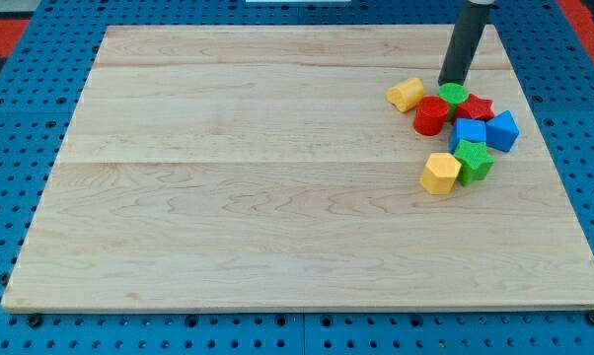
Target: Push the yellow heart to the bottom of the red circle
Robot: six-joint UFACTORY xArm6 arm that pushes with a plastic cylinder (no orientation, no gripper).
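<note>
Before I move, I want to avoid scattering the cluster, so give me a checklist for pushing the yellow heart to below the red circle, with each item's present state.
1. My tip in view: ok, at the cluster's top edge, just above the green block.
2. Yellow heart located: ok, left of the cluster's top.
3. Heart already below the red circle: not ok, it sits up-left of it.
4. Tip touching the heart: not ok, it stands to the heart's right, apart.
5. Spot below the red circle free: not ok, another yellow block lies just below it.
6. Heart touching the red circle: cannot tell.
</note>
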